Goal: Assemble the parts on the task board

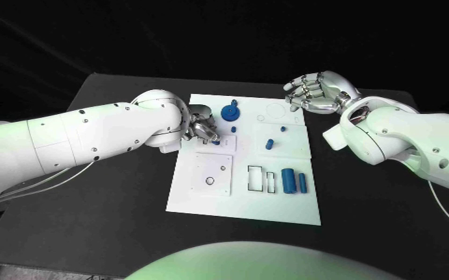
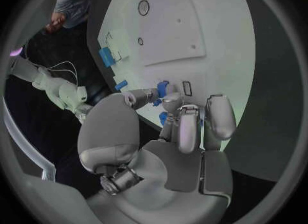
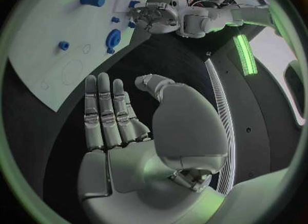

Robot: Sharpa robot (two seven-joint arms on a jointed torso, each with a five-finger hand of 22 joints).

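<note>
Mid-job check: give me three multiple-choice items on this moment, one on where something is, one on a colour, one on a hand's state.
1. Where is the left hand?
A. Over the task board's left edge
B. Off the table
C. On the board's near right corner

2. What colour are the parts, such as the two cylinders?
A. Red
B. Blue
C. Yellow

3. How is the right hand?
A. Gripping a cylinder
B. Pressing on the board
C. Holding nothing, fingers extended

Key: 1 A, the head view shows it at the board's left edge, fingers on a small blue part. 2 B, every part looks blue. 3 C, the right wrist view shows a bare palm above the table.
</note>
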